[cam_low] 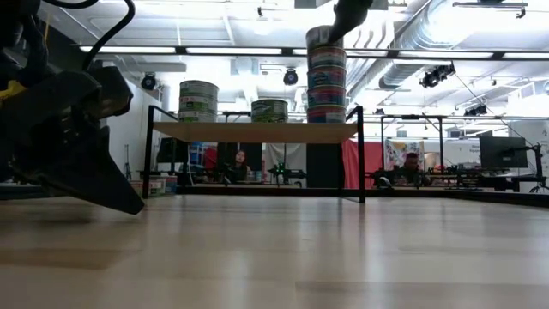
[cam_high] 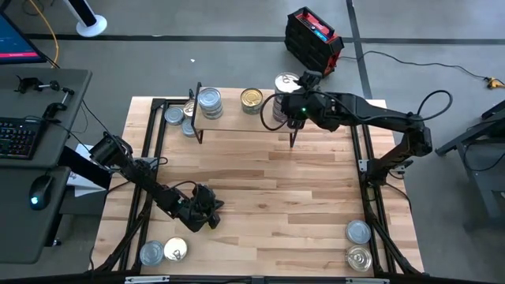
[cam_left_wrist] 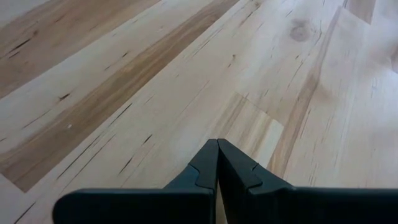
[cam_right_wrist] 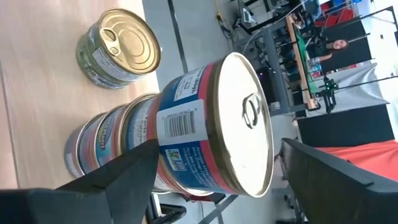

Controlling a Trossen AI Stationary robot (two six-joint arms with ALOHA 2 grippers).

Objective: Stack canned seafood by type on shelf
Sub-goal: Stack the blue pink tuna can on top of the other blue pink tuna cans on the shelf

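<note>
Tins on the shelf (cam_high: 237, 118) are what I'm watching: my right pincer (cam_right_wrist: 214, 171) stands over the tall stack (cam_low: 326, 79) at the shelf's 3 o'clock end, fingers spread wide on either side of the top tin (cam_right_wrist: 214, 124), apart from it, not gripping. Nearby on the board sit a gold-lidded tin (cam_high: 251, 99) toward the middle and a shorter stack (cam_high: 209, 102) at the 9 o'clock end. Loose tins wait on the tabletop (cam_high: 260, 197) at 5 o'clock (cam_high: 358, 232) and 7 o'clock (cam_high: 151, 252). My left pincer (cam_left_wrist: 217, 163) is pressed shut, empty, low over the tabletop near 7 o'clock.

To grasp the top tin well, I judge I should keep the right arm steady, closing the fingers evenly on the tin, since a sideways brush could topple so tall a stack.
</note>
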